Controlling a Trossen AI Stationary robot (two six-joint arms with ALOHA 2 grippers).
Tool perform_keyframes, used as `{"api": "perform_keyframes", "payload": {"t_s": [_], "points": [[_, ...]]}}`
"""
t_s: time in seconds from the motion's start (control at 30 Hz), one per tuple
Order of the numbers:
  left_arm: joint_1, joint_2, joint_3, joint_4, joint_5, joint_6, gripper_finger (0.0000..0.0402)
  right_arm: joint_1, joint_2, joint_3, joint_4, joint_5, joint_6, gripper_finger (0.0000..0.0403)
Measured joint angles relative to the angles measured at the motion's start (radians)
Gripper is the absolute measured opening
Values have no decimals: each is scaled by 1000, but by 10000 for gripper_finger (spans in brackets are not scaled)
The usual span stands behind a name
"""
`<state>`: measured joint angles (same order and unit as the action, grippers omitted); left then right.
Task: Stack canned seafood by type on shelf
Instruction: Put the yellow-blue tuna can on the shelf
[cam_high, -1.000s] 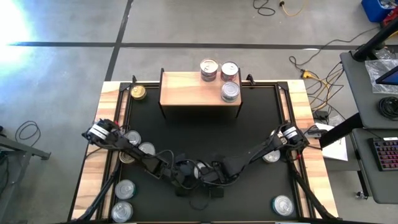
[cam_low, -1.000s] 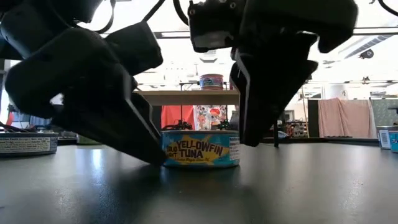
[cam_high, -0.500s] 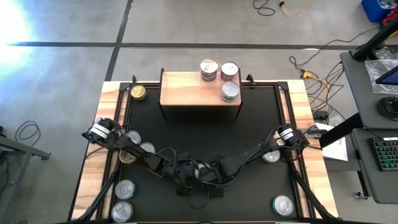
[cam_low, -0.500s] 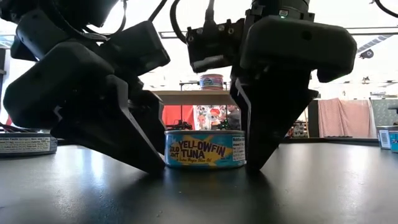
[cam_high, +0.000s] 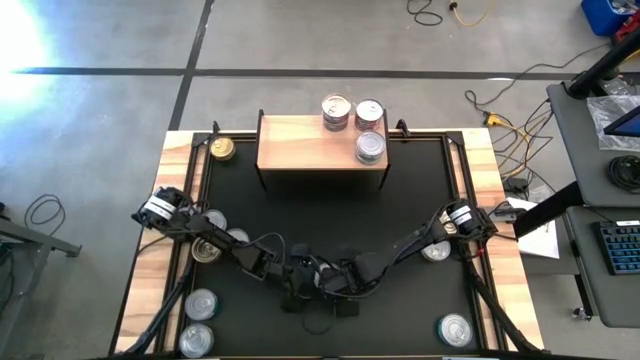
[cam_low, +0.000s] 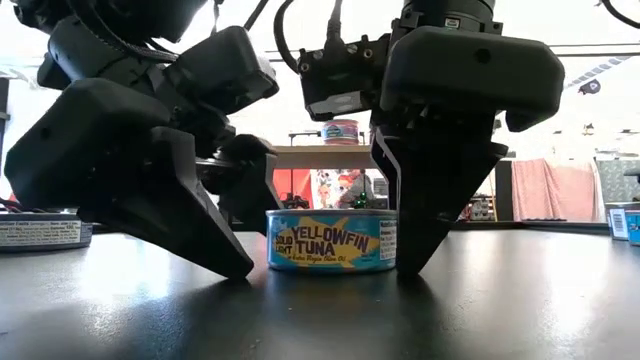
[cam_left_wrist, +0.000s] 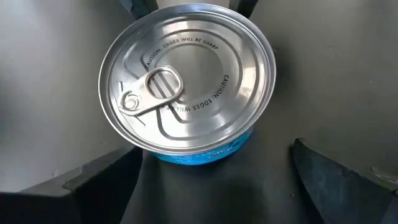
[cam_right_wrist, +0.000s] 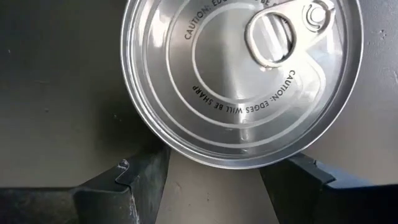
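Black mat (cam_high: 400, 190), both pincers crowding tuna can (cam_low: 331, 240).

Black mat (cam_high: 330, 215): shelf (cam_high: 300, 150), tins (cam_high: 200, 300).

— Any writing you can make out?
— The blue side label of the tuna can (cam_low: 331, 241) on the black mat reads "SOLID LIGHT YELLOWFIN TUNA" in dark letters.
— And its lid?
— The silver lid (cam_left_wrist: 186, 78) is embossed "CAUTION: EDGES WILL BE SHARP", curving around the pull ring (cam_left_wrist: 163, 83). The right wrist view shows the same words.
— Anything else?
— Small print on a can at the mat's edge (cam_low: 45, 232), too small to read.
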<state>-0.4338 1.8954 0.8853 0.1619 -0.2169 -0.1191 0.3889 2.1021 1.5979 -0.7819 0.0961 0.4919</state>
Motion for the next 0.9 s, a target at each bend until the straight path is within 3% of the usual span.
{"api": "perform_keyframes", "payload": {"t_s": [0.2,0.53,0.73,0.9], "points": [[27,30,-40,154,-8,6,400,0,0,0,2,1,20,233],[27,183,-101,643,-57,-15,401,-9,13,-3,16,1,-4,233],[26,244,-99,763,-86,-43,401,-10,22,-3,14,0,-22,233],[25,241,-99,759,-113,-61,401,-15,22,-3,13,-9,-53,230]]}}
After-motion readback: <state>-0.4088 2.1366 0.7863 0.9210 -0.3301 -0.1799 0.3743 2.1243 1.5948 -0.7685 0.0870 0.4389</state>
